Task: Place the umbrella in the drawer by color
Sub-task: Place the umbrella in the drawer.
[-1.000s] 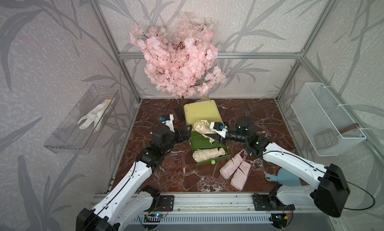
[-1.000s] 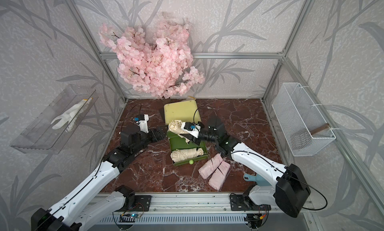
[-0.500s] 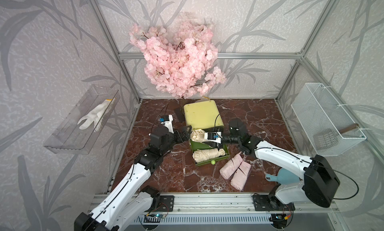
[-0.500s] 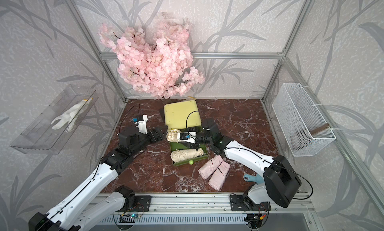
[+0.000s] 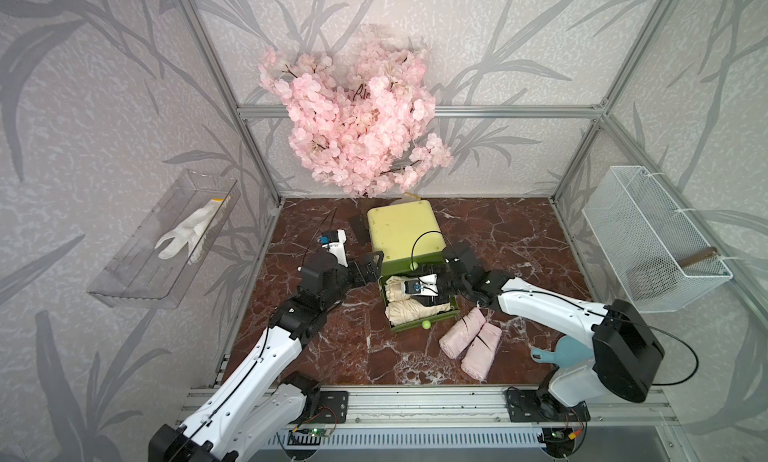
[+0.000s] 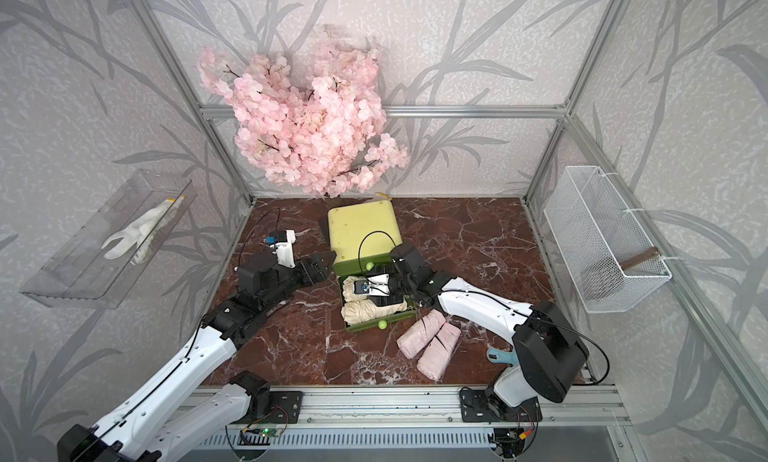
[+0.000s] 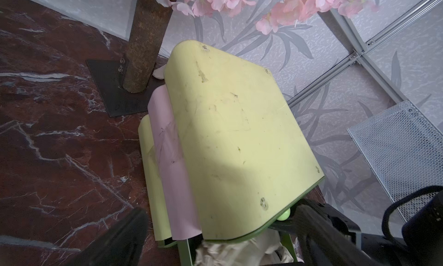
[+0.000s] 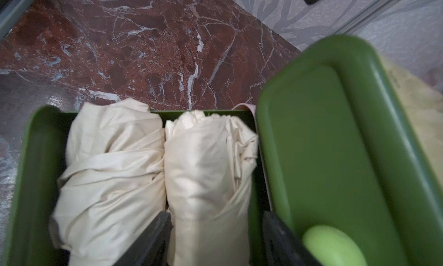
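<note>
Both cream umbrellas are seen inside the pulled-out green drawer [image 5: 405, 327], side by side and touching, with long axes running left-right across it. The far cream umbrella [image 8: 206, 171] is straddled at its right end by the right fingers [image 8: 153, 238]. These are parted moderately, with a dark gap shown on the cabinet side, so no grip is judged. The near cream umbrella [image 8: 107, 171] is not touched. The left fingers [image 7: 115, 238] are spread wide and empty, held just left of the yellow-topped cabinet [image 5: 401, 231] and aimed at it. Cream sorting is judged done. Left over is the pink umbrella pair [image 5: 462, 334], laid on the desk [image 5: 332, 347] just near-right of the drawer, touching each other, long axes slanted near-left to far-right. The pair is found near and right of the right fingers, and the right arm is clearly nearer. A pink tier [image 7: 167, 157] of the cabinet is judged the target, not pulled out as far as can be told.
</note>
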